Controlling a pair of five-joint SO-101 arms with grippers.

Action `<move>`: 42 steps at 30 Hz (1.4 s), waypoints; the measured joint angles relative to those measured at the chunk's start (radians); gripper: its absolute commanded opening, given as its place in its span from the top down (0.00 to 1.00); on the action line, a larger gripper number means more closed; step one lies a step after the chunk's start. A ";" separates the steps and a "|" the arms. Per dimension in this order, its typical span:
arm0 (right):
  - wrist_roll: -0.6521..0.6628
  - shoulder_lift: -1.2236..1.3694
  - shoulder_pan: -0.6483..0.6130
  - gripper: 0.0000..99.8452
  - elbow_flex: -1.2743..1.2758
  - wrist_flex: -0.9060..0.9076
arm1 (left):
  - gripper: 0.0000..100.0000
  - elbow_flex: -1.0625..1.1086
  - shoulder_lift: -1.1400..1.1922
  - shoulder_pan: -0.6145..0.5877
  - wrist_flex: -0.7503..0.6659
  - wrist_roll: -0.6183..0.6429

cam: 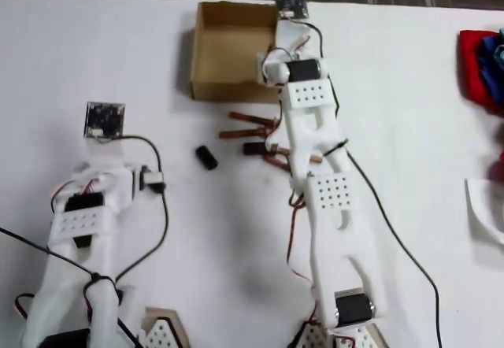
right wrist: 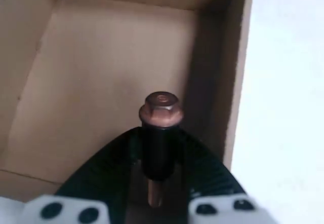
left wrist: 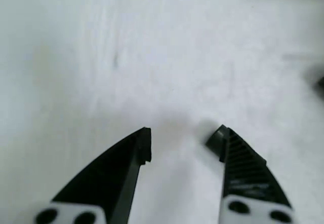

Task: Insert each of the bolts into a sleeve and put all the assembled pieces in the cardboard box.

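Observation:
My right gripper (right wrist: 158, 139) is shut on an assembled piece, a copper bolt (right wrist: 161, 110) pushed through a black sleeve (right wrist: 157, 150). It hangs over the inside of the cardboard box (right wrist: 101, 82). In the high view the right gripper (cam: 273, 69) is at the near right corner of the box (cam: 224, 49). Loose copper bolts (cam: 246, 117) lie just in front of the box, partly under the right arm. One black sleeve (cam: 206, 157) lies apart to their left, another (cam: 255, 149) among them. My left gripper (left wrist: 185, 143) stands open over bare table, holding nothing.
The left arm (cam: 83, 214) sits at the near left of the white table (cam: 409, 88), with black cables looping around it. A red cloth bundle (cam: 479, 63) and a white object (cam: 484, 206) lie at the right edge.

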 measured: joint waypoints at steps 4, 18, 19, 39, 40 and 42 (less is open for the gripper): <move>0.018 0.002 -0.002 0.91 0.000 0.000 | 0.76 0.000 0.000 0.000 0.000 0.000; 0.018 -0.012 -0.002 0.94 -0.034 -0.043 | 0.76 0.000 0.000 0.000 0.000 0.000; 0.018 -0.025 0.000 0.94 -0.034 -0.038 | 0.76 0.000 0.000 0.000 0.000 0.000; 0.144 -0.328 -0.107 0.94 0.034 0.577 | 0.76 0.000 0.000 0.000 0.000 0.000; 0.155 -0.336 -0.132 0.94 0.068 0.577 | 0.76 0.000 0.000 0.000 0.000 0.000; 0.166 -0.358 -0.192 0.94 0.150 0.578 | 0.76 0.000 0.000 -0.002 0.000 0.000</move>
